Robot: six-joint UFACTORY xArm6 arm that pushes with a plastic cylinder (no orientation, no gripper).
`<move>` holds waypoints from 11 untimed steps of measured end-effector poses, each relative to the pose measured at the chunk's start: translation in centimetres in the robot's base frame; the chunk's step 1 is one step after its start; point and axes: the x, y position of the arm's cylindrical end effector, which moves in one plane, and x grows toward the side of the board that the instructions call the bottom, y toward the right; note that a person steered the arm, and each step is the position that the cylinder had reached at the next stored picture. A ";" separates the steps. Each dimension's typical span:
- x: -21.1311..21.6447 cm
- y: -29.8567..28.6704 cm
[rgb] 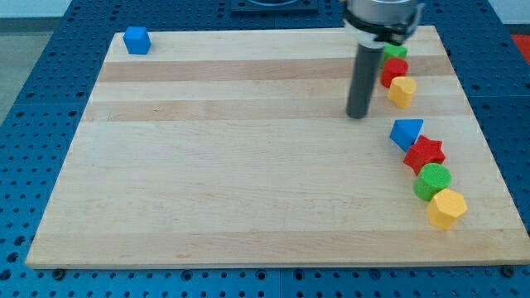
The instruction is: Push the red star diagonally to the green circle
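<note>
The red star [425, 154] lay flat near the right edge of the table [232, 165]; its points spread evenly, so no long axis could be made out, though one point reached toward twelve o'clock; it sat in a close diagonal row, touching the blue triangular block [406, 132] at its eleven o'clock and the green circle [432, 181] at its five o'clock; a yellow block [447, 208], roughly hexagonal, touched the green circle at that block's five o'clock.

From my tip [358, 115], the red star lay at about four o'clock, apart from it, with the blue triangular block nearer the tool.

The tool was a plain dark rod with nothing to open; it held nothing, and my tip touched no block; just beside it, at about two o'clock, stood a green block [395, 51], a red block [394, 71] and a yellow block [402, 91]; a blue cube [137, 40] sat far off at ten o'clock.
</note>
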 end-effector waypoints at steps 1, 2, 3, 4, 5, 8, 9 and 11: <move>0.8 5.6; 1.4 12.5; 5.5 16.5; 8.8 16.3; 8.4 13.5; 9.6 0.6; 11.4 -3.2; 10.3 -9.1</move>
